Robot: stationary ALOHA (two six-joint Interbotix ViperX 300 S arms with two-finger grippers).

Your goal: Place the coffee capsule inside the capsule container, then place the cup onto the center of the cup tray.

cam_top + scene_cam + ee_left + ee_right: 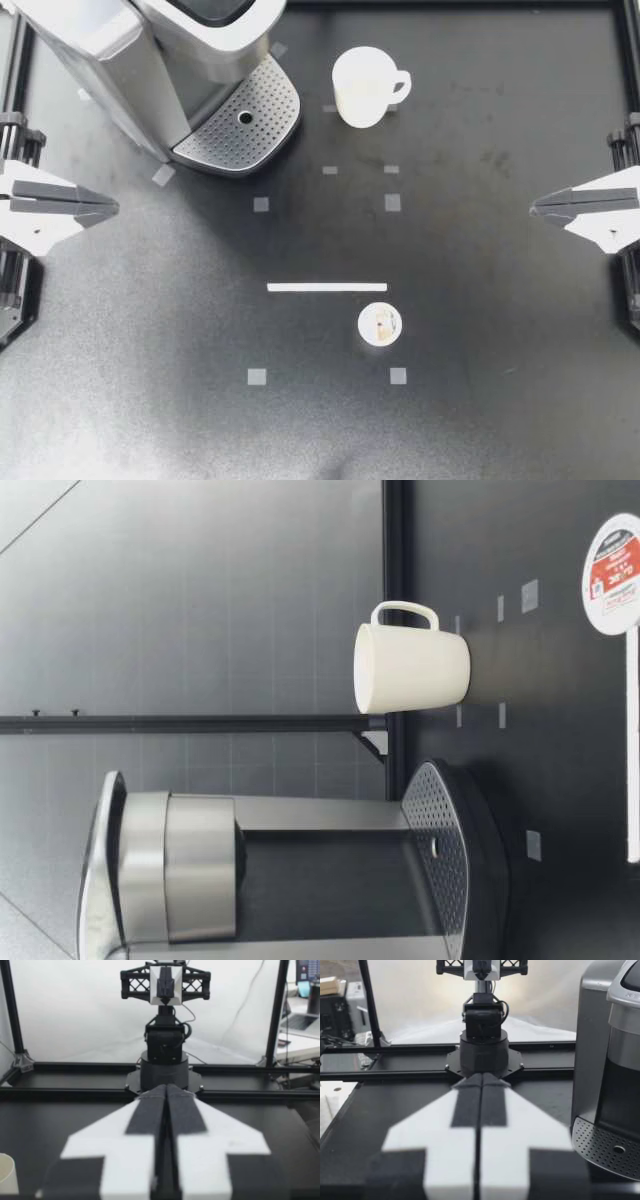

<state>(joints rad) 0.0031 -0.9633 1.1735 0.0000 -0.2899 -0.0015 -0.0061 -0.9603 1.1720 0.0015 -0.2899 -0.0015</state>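
The coffee capsule (380, 323) sits in the lower middle of the top view, just under a white strip (326, 287), alone on the tabletop (480, 300), so we judge either arm can reach it. The cup (364, 87) stands upright at upper centre, handle toward the right, beside the coffee machine (150, 50) and off its cup tray (240, 120). Our left gripper (115, 208) and right gripper (533, 208) wait at the frame's side edges, fingers pressed together and empty. Nothing is begun; we cannot tell if the capsule holder is open.
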